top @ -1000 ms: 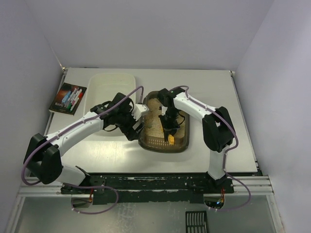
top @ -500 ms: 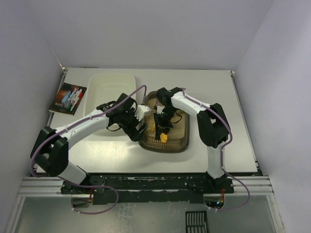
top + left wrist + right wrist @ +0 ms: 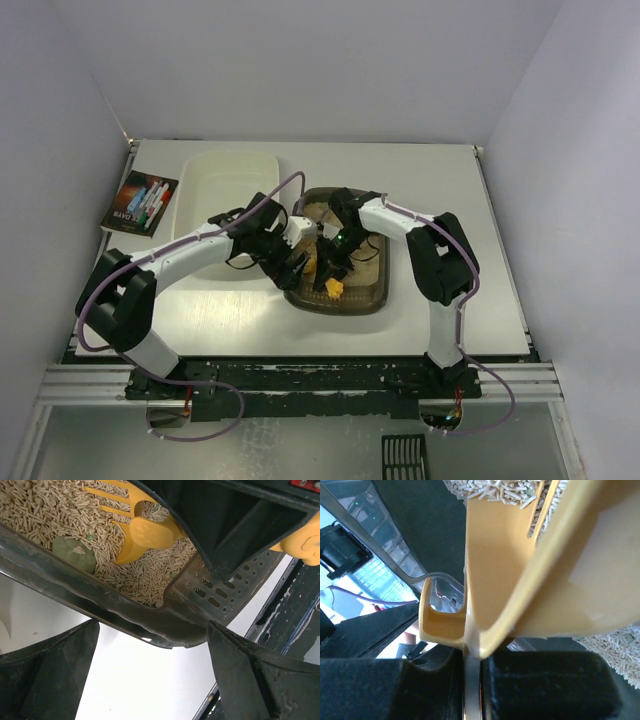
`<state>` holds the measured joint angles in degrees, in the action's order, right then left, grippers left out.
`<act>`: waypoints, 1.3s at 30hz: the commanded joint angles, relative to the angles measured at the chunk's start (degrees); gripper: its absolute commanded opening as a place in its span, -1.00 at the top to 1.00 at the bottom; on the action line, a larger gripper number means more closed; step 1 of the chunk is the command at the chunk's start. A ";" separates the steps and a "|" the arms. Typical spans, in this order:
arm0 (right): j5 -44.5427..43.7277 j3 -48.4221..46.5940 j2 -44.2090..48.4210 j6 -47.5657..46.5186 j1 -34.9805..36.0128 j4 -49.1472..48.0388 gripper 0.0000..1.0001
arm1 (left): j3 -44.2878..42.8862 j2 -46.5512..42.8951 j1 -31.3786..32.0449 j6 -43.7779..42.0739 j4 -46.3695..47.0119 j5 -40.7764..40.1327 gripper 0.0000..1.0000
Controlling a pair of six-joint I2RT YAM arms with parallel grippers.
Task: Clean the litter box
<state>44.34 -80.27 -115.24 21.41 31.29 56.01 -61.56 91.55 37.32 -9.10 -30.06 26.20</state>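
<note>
The litter box (image 3: 372, 296) is a dark translucent tray in the middle of the table, holding beige pellet litter. In the left wrist view its near rim (image 3: 125, 615) shows, with a grey-green clump (image 3: 74, 553) on the litter. My right gripper (image 3: 337, 262) is over the box, shut on a yellow slotted scoop (image 3: 333, 288). The scoop (image 3: 520, 555) fills the right wrist view, with its handle pinched in the gripper (image 3: 472, 680). The scoop's blade (image 3: 145, 532) lies in the litter. My left gripper (image 3: 297, 268) is open and empty at the box's left rim, its jaws (image 3: 152, 627) just outside the corner.
A cream-white tub (image 3: 225, 180) stands left of the litter box, partly under my left arm. A box of markers (image 3: 140, 203) lies at the table's far left edge. A black grate (image 3: 405, 458) lies below the table's front rail.
My left gripper has moved right, up to the litter box's left rim. My right gripper has shifted left with the scoop, whose handle end now points toward the near right.
</note>
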 commanded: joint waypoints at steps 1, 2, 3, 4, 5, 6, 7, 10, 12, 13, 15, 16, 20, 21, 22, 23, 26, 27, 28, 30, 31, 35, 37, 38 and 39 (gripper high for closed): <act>0.71 6.51 -5.60 -3.44 2.59 -11.34 1.00 | -0.70 1.93 0.38 0.12 3.76 3.50 -0.99; 1.73 7.66 -5.56 -3.23 2.63 -13.47 1.00 | -0.86 2.17 0.32 0.28 3.93 3.93 -0.99; 2.76 9.00 -5.42 -2.65 2.59 -15.77 1.00 | -1.06 2.44 0.33 0.64 4.08 4.39 -0.99; 3.98 10.22 -5.23 -2.01 2.65 -18.35 1.00 | -1.33 2.65 0.38 0.93 4.13 4.82 -0.99; 4.66 11.26 -4.98 -1.54 2.64 -20.47 1.00 | -1.67 2.96 0.38 1.13 4.07 5.10 -0.99; 5.21 12.20 -4.65 -0.90 2.66 -23.50 1.00 | -1.98 3.17 0.33 1.31 3.93 5.41 -0.99; 5.57 13.32 -4.46 -0.17 2.56 -25.73 1.00 | -2.36 3.39 0.33 1.42 3.76 5.56 -0.99; 5.30 14.97 -3.55 2.18 2.31 -31.90 1.00 | -3.39 3.76 0.30 1.62 3.06 6.41 -0.99; 4.45 15.94 -2.77 3.86 2.36 -35.72 1.00 | -4.00 4.01 0.37 1.98 2.78 7.15 -1.00; 3.95 16.59 -2.27 5.19 2.37 -37.62 1.00 | -4.27 4.05 0.38 2.14 2.52 7.54 -1.00; 3.88 18.26 -1.27 7.55 2.34 -42.33 1.00 | -4.68 4.29 0.38 2.37 2.28 8.13 -1.00; 4.03 19.08 -0.86 8.79 2.34 -44.76 1.00 | -4.83 4.41 0.37 2.48 2.21 8.24 -1.00; 4.47 22.13 -0.81 12.18 2.30 -52.30 1.00 | -4.82 4.91 0.38 2.52 1.94 8.75 -0.99; 4.71 22.48 -0.83 12.79 2.30 -54.04 1.00 | -4.66 4.87 0.36 2.51 1.94 8.85 -0.99; 4.61 23.86 -0.78 13.17 2.33 -55.28 1.00 | -4.58 4.95 0.38 2.59 1.97 8.91 -0.99; 4.28 24.72 -0.80 13.37 2.29 -56.18 1.00 | -4.54 4.84 0.38 2.60 1.94 8.95 -0.99; 3.28 26.68 0.70 13.38 2.21 -58.53 1.00 | -4.75 4.75 0.34 2.44 1.69 9.29 -0.98; 3.53 27.37 0.72 13.76 2.12 -59.98 1.00 | -4.84 4.62 0.36 2.47 1.68 9.45 -0.98; 3.56 28.30 0.60 14.64 2.11 -61.55 1.00 | -4.88 4.57 0.38 2.51 1.68 9.67 -0.98; 3.54 29.95 0.51 16.20 2.04 -65.65 1.00 | -5.04 4.44 0.38 2.75 1.75 10.11 -0.98; 3.52 30.67 0.34 17.47 2.10 -67.56 1.00 | -5.13 4.47 0.38 2.84 1.75 10.37 -0.98; 3.10 30.99 -0.16 18.76 2.06 -70.77 1.00 | -5.95 5.06 0.36 2.62 0.96 11.34 -0.97; 2.84 30.75 -1.74 18.59 2.11 -71.28 1.00 | -6.11 5.47 0.36 2.66 0.79 11.58 -0.97; 2.65 30.60 -1.93 18.41 2.09 -71.27 1.00 | -6.07 5.44 0.34 2.68 0.80 11.57 -0.97; 2.46 30.42 -2.02 18.14 2.01 -71.08 1.00 | -6.04 5.46 0.33 2.61 0.79 11.52 -0.97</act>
<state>65.14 -50.92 -110.21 47.55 28.99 -6.31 -65.36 95.33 35.27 -6.79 -35.97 26.02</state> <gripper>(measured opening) 0.100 0.990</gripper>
